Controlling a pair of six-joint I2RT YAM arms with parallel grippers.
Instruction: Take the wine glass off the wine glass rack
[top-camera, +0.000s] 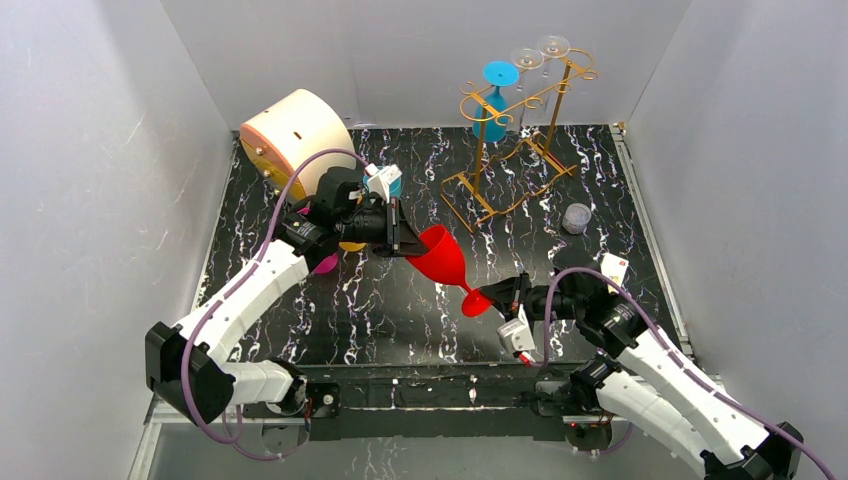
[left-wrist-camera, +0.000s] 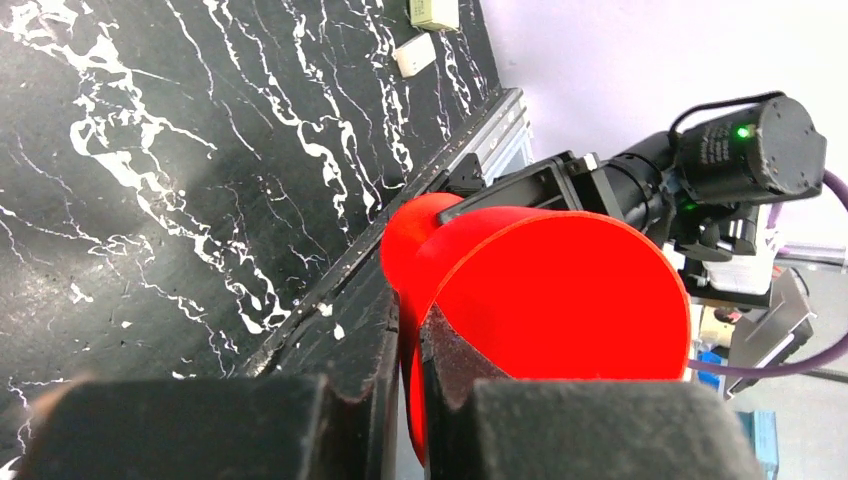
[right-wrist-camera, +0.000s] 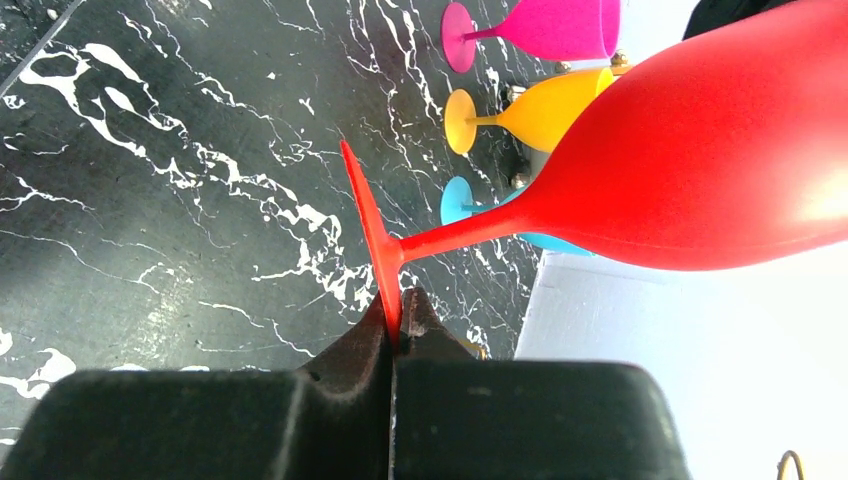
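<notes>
Though clear of rack (top-camera: 561, 105), glass (top-camera: 440, 256) (edges pinched)

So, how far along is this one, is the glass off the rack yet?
Done: the red glass is off the rack. In hand: the left tool pinches its rim, the right tool its foot. Left: probably setting it down; a blue glass and two clear glasses hang on the rack.

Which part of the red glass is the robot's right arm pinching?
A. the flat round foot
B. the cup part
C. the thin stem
A: the right gripper has its jaws shut on the edge of the flat foot of the red glass.
</notes>
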